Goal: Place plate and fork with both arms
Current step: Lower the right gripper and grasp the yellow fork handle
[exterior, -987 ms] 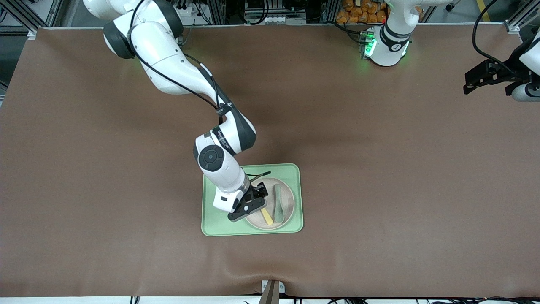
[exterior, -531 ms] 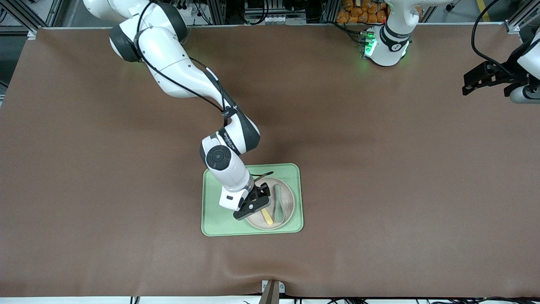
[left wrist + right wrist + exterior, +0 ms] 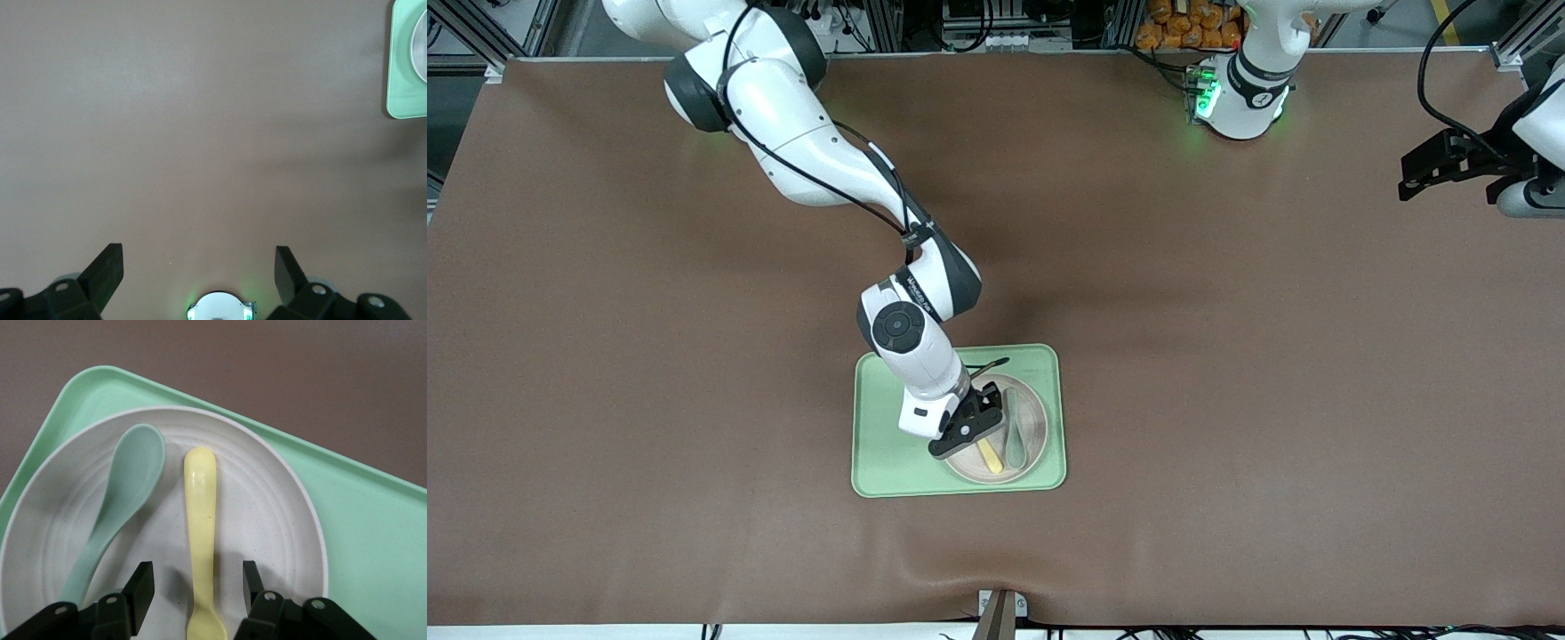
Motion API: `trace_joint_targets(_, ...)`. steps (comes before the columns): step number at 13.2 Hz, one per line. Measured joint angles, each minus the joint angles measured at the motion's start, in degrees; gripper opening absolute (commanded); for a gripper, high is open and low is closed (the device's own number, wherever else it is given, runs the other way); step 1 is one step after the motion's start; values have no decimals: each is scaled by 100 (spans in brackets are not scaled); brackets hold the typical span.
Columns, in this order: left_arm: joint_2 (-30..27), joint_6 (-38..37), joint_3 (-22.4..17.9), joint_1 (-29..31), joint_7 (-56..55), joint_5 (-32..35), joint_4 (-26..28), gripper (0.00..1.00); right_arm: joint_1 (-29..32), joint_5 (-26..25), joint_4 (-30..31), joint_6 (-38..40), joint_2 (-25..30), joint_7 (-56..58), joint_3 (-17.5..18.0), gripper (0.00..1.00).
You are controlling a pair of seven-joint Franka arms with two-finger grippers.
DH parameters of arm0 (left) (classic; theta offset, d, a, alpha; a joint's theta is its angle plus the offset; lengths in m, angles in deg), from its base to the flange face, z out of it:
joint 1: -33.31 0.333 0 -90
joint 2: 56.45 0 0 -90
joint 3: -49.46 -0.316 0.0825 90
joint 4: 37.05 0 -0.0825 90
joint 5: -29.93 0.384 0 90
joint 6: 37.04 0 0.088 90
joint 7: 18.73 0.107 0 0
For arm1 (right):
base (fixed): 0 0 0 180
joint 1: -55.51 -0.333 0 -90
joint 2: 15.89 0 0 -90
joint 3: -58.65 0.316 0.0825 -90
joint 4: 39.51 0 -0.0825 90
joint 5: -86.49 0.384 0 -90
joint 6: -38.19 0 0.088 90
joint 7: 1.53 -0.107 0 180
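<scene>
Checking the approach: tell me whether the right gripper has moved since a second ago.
Yes. Against the green tray, the right gripper has shifted toward the left arm's end, now over the plate, its open fingers straddling the fork.

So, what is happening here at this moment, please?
The right gripper is open and low over the plate, its fingers either side of the yellow fork. Fork and green spoon lie side by side in the plate, which sits on the green tray. The left gripper waits, open, over bare table at its own end.
</scene>
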Motion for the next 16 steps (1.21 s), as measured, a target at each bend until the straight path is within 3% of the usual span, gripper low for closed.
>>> trace_joint_targets(5, 0, 1, 7, 0, 0, 0, 0, 100, -69, -199, 0, -7, -42, -93, -11, 61)
trace_joint_targets(6, 0, 1, 7, 0, 0, 0, 0, 100, -98, -362, 0, -7, -72, -205, -16, 50)
trace_joint_targets(7, 0, 1, 7, 0, 0, 0, 0, 100, -125, -502, -2, -35, -96, -289, -27, 31)
trace_joint_targets(8, 0, 1, 7, 0, 0, 0, 0, 100, -145, -583, -11, -42, -96, -316, -35, 0)
trace_joint_targets(16, 0, 1, 13, -1, 0, 0, 0, 100, -166, -645, -77, -18, -97, -570, -49, 0)
